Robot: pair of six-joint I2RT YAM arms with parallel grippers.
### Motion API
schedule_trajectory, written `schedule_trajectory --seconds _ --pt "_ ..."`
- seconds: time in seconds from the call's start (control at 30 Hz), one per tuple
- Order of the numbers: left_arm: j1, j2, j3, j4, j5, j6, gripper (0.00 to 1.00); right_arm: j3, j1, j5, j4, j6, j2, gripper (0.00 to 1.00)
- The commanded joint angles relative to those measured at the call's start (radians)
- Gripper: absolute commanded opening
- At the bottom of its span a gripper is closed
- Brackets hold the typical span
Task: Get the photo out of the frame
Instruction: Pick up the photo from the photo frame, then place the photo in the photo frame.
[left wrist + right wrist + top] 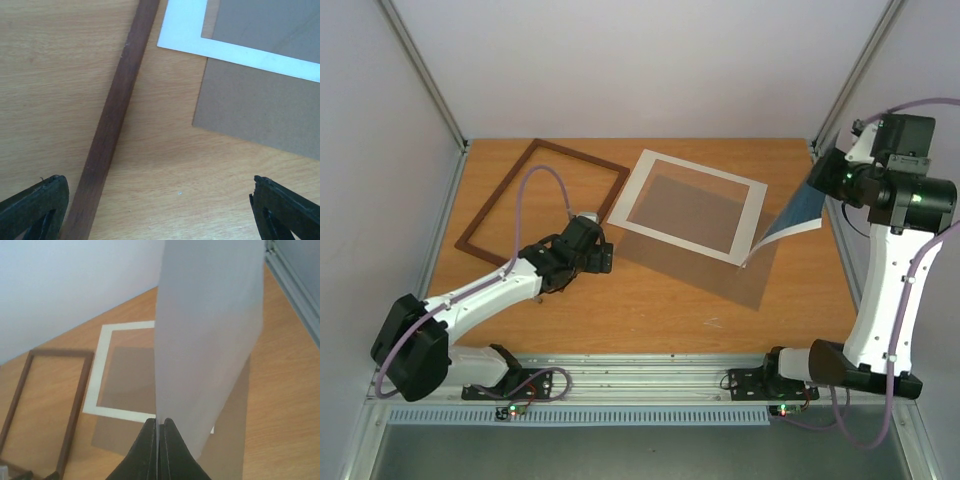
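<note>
The table (650,320) was a light wood-grain board, smooth and matt, w/ pale plain walls around it and a ribbed metal rail (650,385) along the bottom edge of the top view. The frame (497,191) lay flat in the upper left of that view: a thin, dark red-brown wooden rectangle, w/ bare table showing through its opening. To its right lay a white mat board (710,175), stiff and flat w/ a rectangular cutout, its near corner just beside the frame. The mat board rested on a thin grey-brown backing sheet (720,280), which showed through the cutout and stuck out at the lower right. The photo (798,212) was out of the frame, lifted off the table at the right of the top view, approx. between the mat board and the right arm. It was a thin, flexible paper, slightly curved, blue on the side seen from above w/ a white border, and its lowest corner hung close to the mat board's corner. In the right wrist view its back was plain white. The right gripper (160,421) had both fingers pressed together on the photo's upper edge. The left gripper (157,190) hung low over the table w/ its black fingers wide apart, holding nothing; one frame rail passed just beside its finger at the lower left of the left wrist view.
</note>
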Motion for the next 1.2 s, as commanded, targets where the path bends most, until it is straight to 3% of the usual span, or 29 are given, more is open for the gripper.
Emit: schedule_trajectory --seconds 0.0,0.37,0.57,0.9,1.17 --pt "-0.003 -0.044 -0.018 0.037 -0.084 -0.002 0.99 0.116 0.1 0.039 -0.109 -0.01 0.069 0.01" --pt "0.0 -0.103 -0.039 0.014 -0.204 -0.034 0.99 0.322 0.442 0.023 -0.054 0.071 0.252 0.01" --pt "0.001 -0.148 -0.058 0.023 -0.227 -0.034 0.99 0.302 0.472 -0.151 0.083 0.13 0.297 0.01" --pt "0.003 -0.171 -0.071 0.023 -0.273 -0.037 0.99 0.002 0.446 -0.183 0.325 0.177 0.242 0.01" --pt "0.003 -0.177 -0.071 0.02 -0.27 -0.036 0.99 -0.486 0.291 -0.353 0.647 0.233 0.139 0.01"
